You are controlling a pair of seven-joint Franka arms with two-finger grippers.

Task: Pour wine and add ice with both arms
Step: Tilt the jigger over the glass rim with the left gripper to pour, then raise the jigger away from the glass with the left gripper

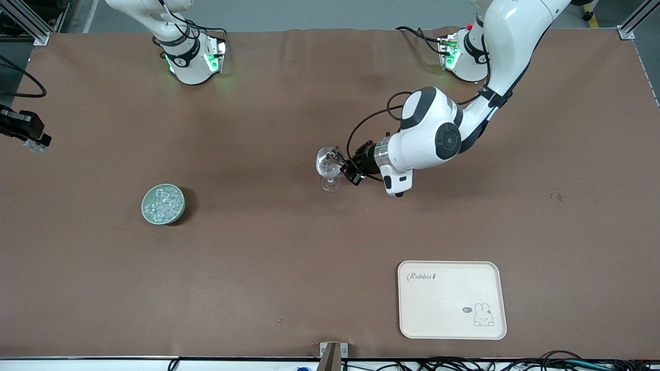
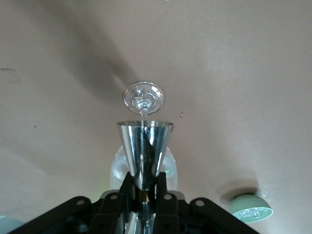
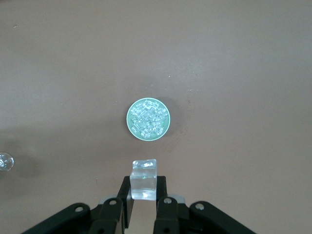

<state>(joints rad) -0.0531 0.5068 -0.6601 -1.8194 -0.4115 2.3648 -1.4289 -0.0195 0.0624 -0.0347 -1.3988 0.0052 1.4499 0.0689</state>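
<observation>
The jigger [image 2: 145, 153] was clamped in the left pincer [image 1: 344, 167] and tipped at the stemmed glass [image 1: 328, 167] for pouring, while an ice cube [image 3: 144, 179] was gripped in the right pincer [image 3: 143, 195] (waiting above the worktop [image 1: 289, 247], with the ice dish [image 1: 163, 204] at about eight o'clock from the glass).

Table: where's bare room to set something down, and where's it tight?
Bare: the table between the green dish of ice and the cream tray; also the strip between the two arm bases. The tray itself holds nothing. Tight: around the stemmed glass, where the left gripper holds the jigger. The right gripper holds an ice cube near the table's edge.
</observation>
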